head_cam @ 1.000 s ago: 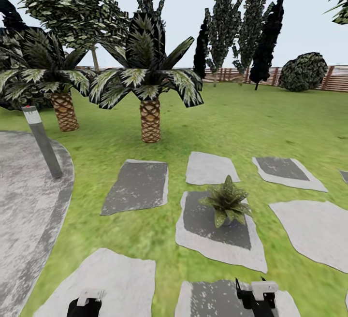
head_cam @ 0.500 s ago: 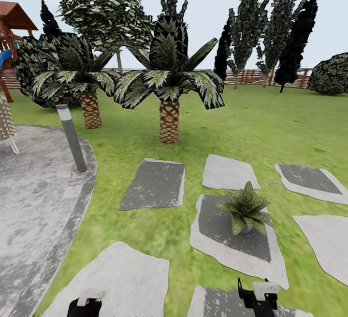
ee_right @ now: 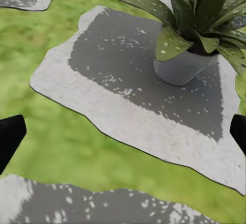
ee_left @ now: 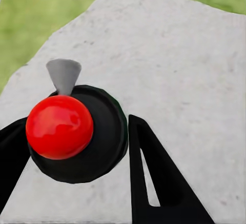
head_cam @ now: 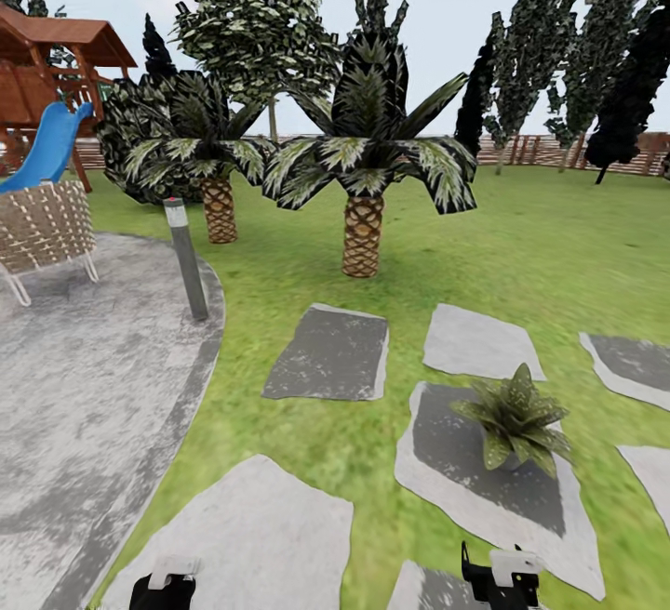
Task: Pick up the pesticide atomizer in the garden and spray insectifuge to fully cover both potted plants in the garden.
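Observation:
The pesticide atomizer (ee_left: 105,134), a black round body with a red ball cap and a grey nozzle, sits between the black fingers of my left gripper (ee_left: 74,125), which is shut on it over a pale stepping slab. Low in the head view, the left gripper (head_cam: 172,584) hangs above a slab. One potted plant (head_cam: 515,419), a speckled green rosette in a small grey pot, stands on a grey slab ahead of my right gripper (head_cam: 502,577). In the right wrist view the potted plant (ee_right: 192,24) is close, and the right gripper (ee_right: 125,127) is open with nothing in it.
The garden lawn holds several grey stepping slabs (head_cam: 328,354). A round paved patio (head_cam: 84,387) lies to the left with a bollard light (head_cam: 186,257) and a wicker chair (head_cam: 45,224). Two palms (head_cam: 363,219) stand ahead, with a playset and blue slide (head_cam: 46,140) and the wooden fence (head_cam: 549,150) behind.
The head camera has swung left, so the whole scene shifted right. The chair, slide and playset have come into view. Both grippers hold the same place in the picture.

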Robot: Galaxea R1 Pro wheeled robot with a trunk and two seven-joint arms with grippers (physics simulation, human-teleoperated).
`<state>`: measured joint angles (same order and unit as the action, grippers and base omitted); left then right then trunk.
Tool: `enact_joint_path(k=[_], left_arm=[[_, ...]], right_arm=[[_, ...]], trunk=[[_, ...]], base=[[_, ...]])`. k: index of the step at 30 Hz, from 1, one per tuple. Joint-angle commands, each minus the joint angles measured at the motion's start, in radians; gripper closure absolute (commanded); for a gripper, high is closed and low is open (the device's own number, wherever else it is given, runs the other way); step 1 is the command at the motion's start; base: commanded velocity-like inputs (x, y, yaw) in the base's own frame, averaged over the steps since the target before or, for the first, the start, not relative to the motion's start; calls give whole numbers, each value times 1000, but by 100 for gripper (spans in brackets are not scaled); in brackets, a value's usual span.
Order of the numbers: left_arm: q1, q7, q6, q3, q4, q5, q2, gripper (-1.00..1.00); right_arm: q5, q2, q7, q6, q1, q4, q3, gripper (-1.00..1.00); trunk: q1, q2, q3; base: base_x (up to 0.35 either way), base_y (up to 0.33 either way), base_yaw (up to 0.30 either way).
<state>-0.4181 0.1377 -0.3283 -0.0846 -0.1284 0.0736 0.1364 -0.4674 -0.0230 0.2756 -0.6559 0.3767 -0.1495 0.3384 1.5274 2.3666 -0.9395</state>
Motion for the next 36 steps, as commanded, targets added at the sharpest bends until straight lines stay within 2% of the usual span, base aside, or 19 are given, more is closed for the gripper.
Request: enact_joint_path(k=[1, 36], left_arm=[[-1, 5, -3, -9, 1, 8, 0, 100], [-1, 5, -3, -11, 3, 6, 0, 100]], right_arm=[[-11, 0, 7, -2, 1, 1, 4, -100], [-14, -1, 4, -1, 1, 4, 2, -100]], trunk=[[0, 0, 0], [0, 0, 33]], base=[[0, 0, 237], [0, 0, 235]])
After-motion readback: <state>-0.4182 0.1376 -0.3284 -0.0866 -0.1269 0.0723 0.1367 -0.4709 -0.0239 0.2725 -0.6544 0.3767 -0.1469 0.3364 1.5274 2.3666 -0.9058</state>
